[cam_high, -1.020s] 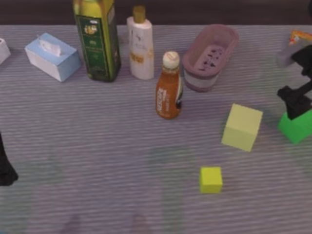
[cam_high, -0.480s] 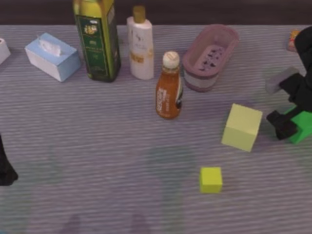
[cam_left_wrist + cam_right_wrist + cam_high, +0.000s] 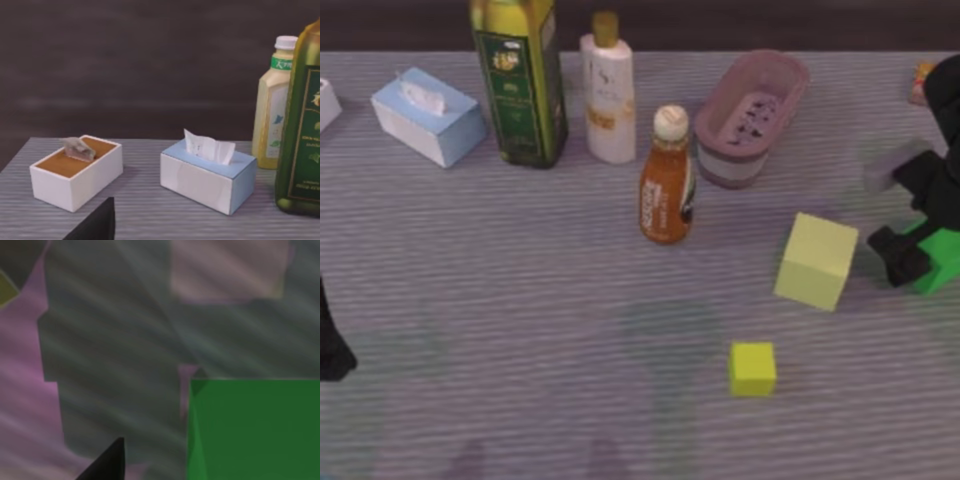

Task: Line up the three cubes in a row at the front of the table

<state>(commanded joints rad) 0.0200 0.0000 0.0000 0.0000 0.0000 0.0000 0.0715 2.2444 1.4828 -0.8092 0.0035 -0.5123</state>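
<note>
The mid-sized bright green cube (image 3: 946, 262) sits at the right edge of the table (image 3: 520, 300). My right gripper (image 3: 923, 252) is low over it and open. One dark finger (image 3: 107, 462) stands just off the green cube (image 3: 255, 430), with a gap between them. The largest pale yellow cube (image 3: 816, 261) lies just left of that gripper. The small yellow-green cube (image 3: 752, 368) lies nearer the front. My left gripper (image 3: 332, 350) is parked at the left edge, open and holding nothing.
Along the back stand a light blue tissue box (image 3: 428, 116), a green oil bottle (image 3: 520, 80), a white bottle (image 3: 607, 90), an orange sauce bottle (image 3: 666, 180) and a mauve basket (image 3: 750, 118). A white box (image 3: 75, 170) is at the far left.
Over the last second my right gripper turned and dropped down at the green cube's left side. In the last half second almost nothing moved. The cubes and left arm stayed put.
</note>
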